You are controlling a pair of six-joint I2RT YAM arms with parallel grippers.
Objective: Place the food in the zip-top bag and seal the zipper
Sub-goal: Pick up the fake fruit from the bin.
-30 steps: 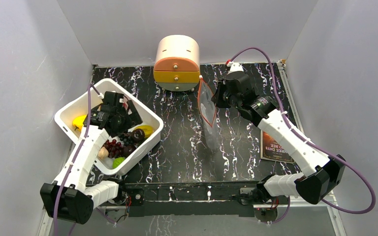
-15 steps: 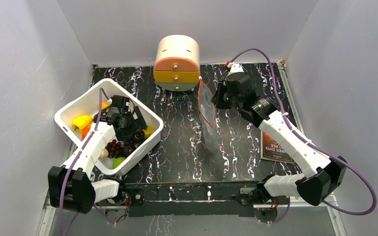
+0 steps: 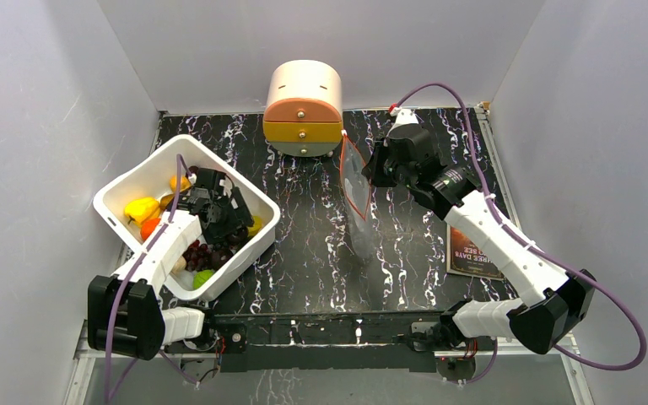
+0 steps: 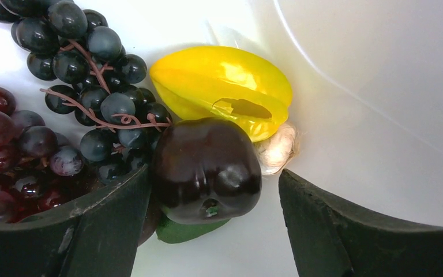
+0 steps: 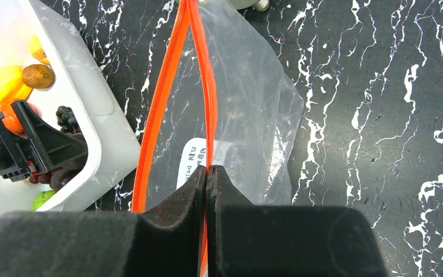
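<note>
Lower left, in the tub [image 3: 153, 165], left claw [image 4: 213, 176] wide open around dark fruit [image 4: 206, 164]; right claw [image 5: 207, 170] tight on zipper [image 5: 202, 75].

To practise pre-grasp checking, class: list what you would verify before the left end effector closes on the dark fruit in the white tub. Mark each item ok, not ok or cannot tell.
1. Left end effector open, a finger each side of the dark fruit: ok.
2. Only that fruit between the fingers: not ok, the grape bunch crowds one finger.
3. Green leaf beneath it, attached or loose: cannot tell.
4. Right end effector shut on the zipper: ok.
5. Zip-top bag mouth open: ok.
</note>
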